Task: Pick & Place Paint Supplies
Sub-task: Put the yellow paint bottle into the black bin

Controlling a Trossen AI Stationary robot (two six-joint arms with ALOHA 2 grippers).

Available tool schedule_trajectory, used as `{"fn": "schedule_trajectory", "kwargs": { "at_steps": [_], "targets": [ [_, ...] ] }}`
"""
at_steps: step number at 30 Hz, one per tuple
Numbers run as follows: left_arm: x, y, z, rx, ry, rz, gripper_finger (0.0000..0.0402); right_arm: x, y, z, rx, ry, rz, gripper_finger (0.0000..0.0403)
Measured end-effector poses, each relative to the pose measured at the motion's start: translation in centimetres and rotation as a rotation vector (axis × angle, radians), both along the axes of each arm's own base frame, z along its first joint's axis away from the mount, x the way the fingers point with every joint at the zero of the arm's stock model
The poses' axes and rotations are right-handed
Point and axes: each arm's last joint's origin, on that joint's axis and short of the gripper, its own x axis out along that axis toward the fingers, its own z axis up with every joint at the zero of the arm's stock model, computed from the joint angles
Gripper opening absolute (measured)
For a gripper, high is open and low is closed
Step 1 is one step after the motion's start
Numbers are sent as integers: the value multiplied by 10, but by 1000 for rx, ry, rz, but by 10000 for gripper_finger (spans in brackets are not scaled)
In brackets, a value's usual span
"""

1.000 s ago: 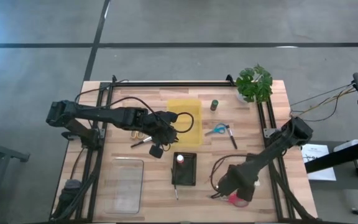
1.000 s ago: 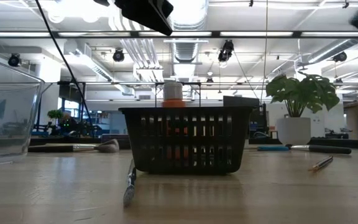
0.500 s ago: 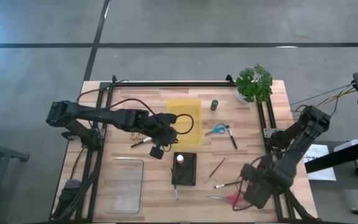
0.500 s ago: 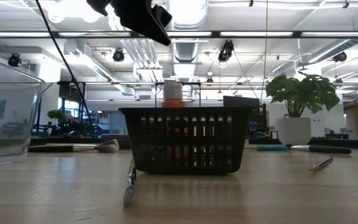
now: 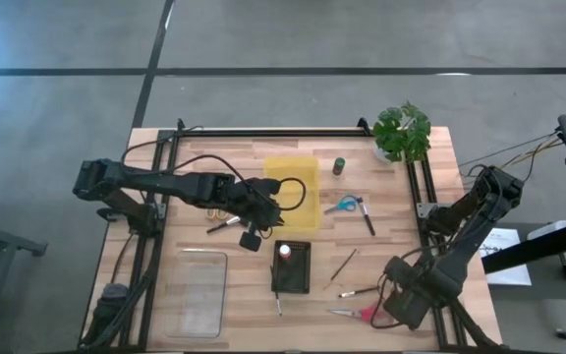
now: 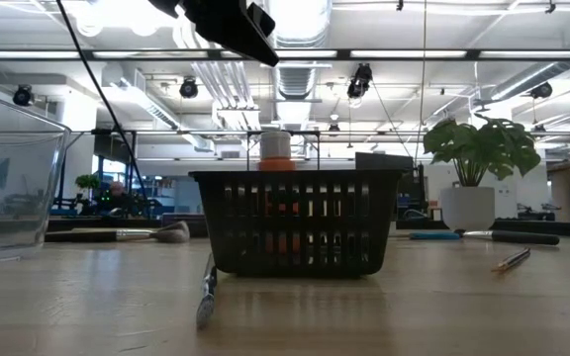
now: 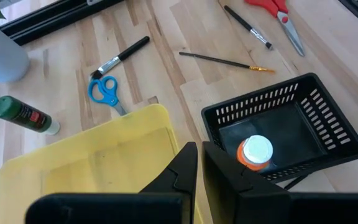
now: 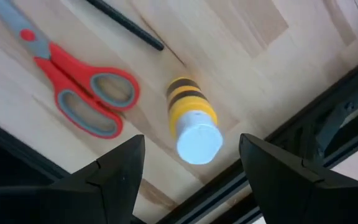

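Note:
My right gripper (image 8: 191, 171) is open and hovers near the table's near right corner (image 5: 401, 300). Below it, between the spread fingers, a yellow black-striped paint bottle with a white top (image 8: 191, 124) stands upright, untouched. In the high view my arm hides this bottle. Red scissors (image 8: 79, 93) and a dark brush handle (image 8: 123, 22) lie beside it. My left gripper (image 7: 199, 168) is shut and empty, raised between the yellow tray (image 5: 291, 184) and the black basket (image 5: 303, 280). An orange bottle with a white top (image 7: 255, 152) stands in the basket.
Thin brushes (image 5: 343, 264) (image 5: 357, 291) (image 5: 278, 303) lie around the basket, another brush (image 5: 222, 225) to its left. Blue scissors (image 5: 340, 206), a brush (image 5: 366, 214), a green bottle (image 5: 339, 165) and a potted plant (image 5: 401, 131) sit far right. A clear container (image 5: 197, 290) sits near left.
My right gripper has drawn back toward the table's right edge, from over the red scissors to the near right corner. That uncovered two thin brushes and the scissors. My left arm has hardly moved.

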Motion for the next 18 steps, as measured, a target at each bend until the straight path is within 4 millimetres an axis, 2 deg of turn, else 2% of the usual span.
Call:
{"fn": "schedule_trajectory", "kwargs": {
  "at_steps": [18],
  "targets": [
    [0,0,1,0,-6,0,33,-6,-3,-19,22,48,49,260]
  ]
}}
